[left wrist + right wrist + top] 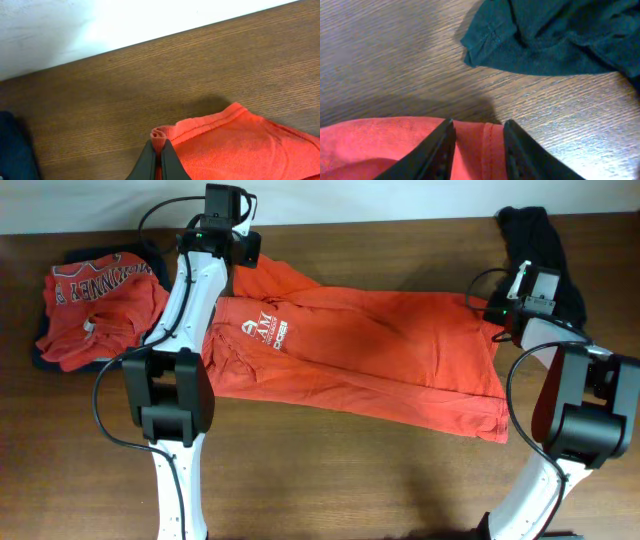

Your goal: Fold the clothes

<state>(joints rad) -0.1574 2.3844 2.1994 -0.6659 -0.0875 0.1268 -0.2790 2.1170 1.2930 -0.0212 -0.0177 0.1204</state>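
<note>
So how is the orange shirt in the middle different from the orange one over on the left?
The middle shirt lies spread out across the table; the left shirt is bunched in a heap. The middle shirt bears a small white logo; the left shirt has big white lettering. The left gripper pinches the middle shirt's edge; no gripper holds the left shirt, which sits on a navy garment. Both are orange-red.

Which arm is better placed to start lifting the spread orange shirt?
Left: the left gripper is shut on the edge of the orange shirt, fabric pinched. The right gripper only straddles the other edge, jaws apart.
</note>
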